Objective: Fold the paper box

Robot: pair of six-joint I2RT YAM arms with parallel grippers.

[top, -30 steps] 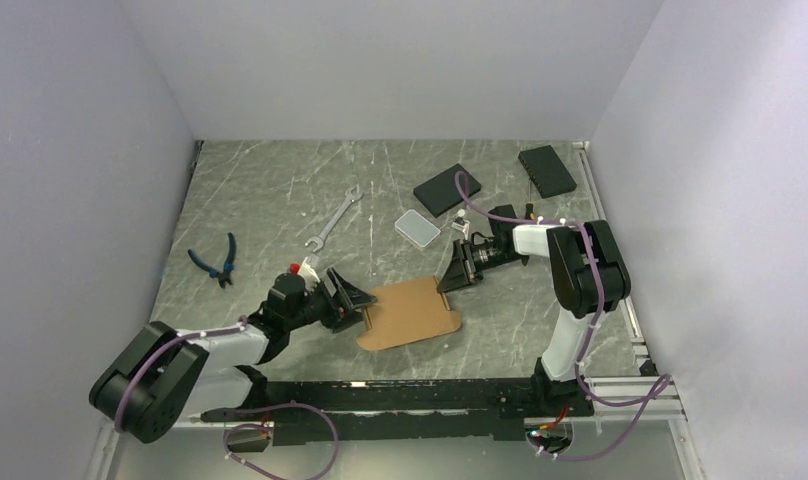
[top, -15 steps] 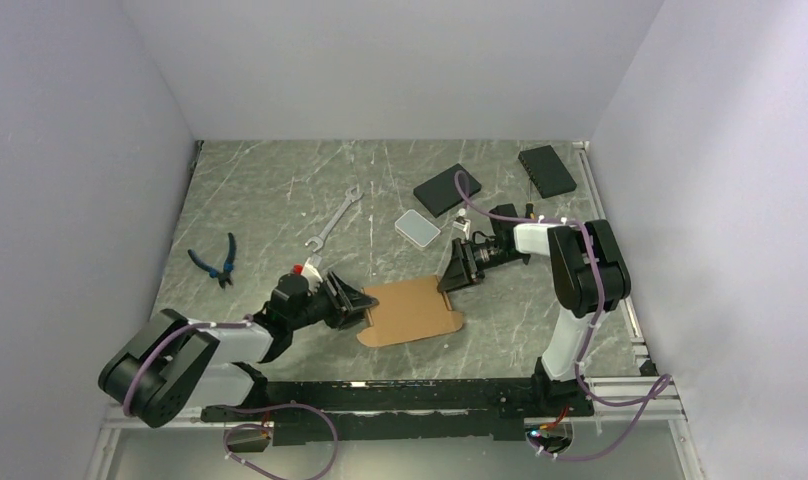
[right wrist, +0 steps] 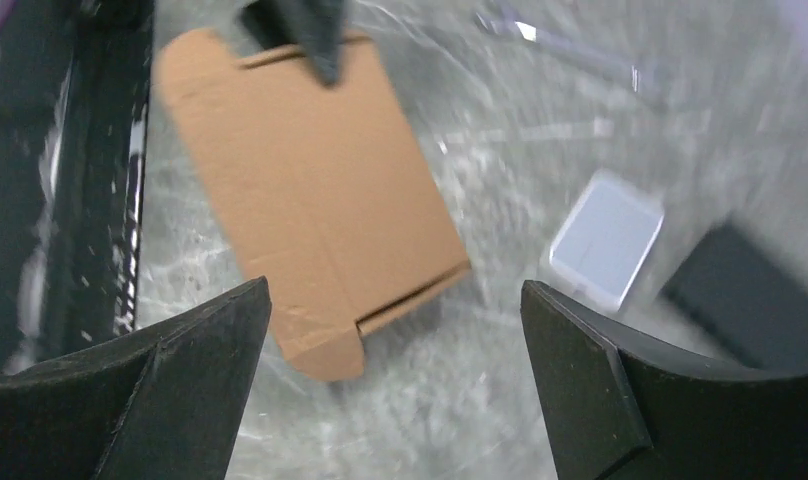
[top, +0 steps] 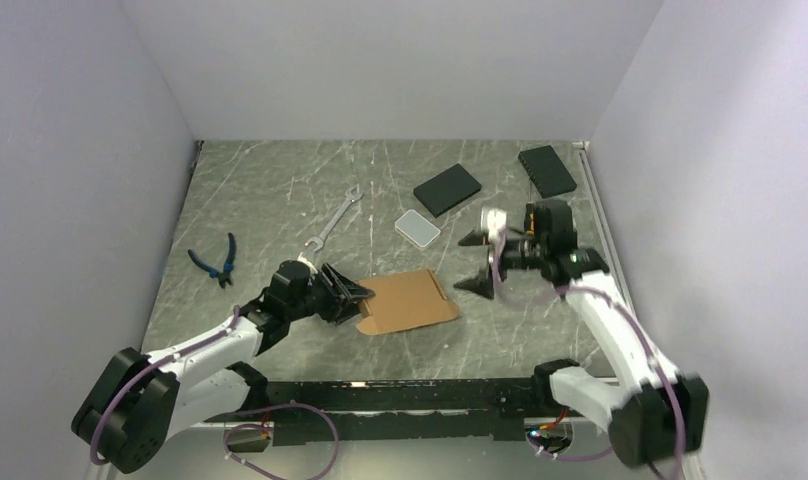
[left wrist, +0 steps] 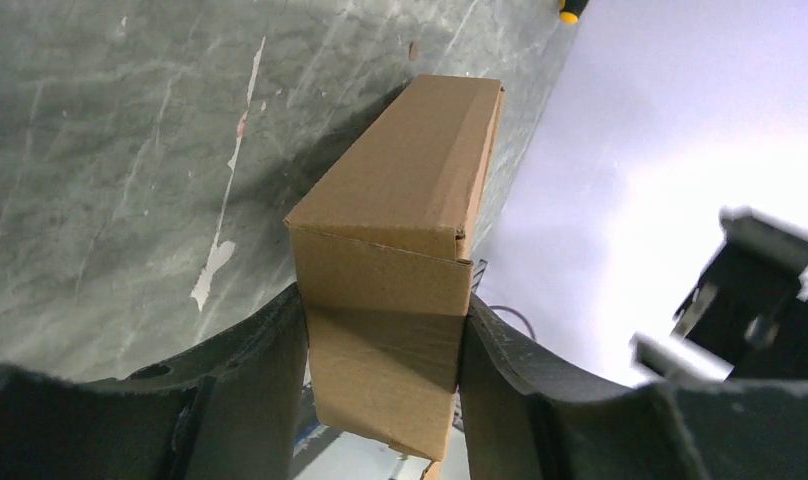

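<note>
left pincer (top: 350, 296): grasps one end of the paper box (top: 412, 302) | right pincer (top: 467, 263): released, wide, apart from it

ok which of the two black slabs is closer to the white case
the central black slab, lying just beyond the small white case; the other black slab sits further right and further back, well clear of the case

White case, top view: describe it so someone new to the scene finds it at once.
On the grey marbled table, look near its middle, between the brown paper box and the nearer black slab. The white case lies flat there, touching neither. It is the only small pale rounded rectangle; its neighbours are brown or black.
</note>
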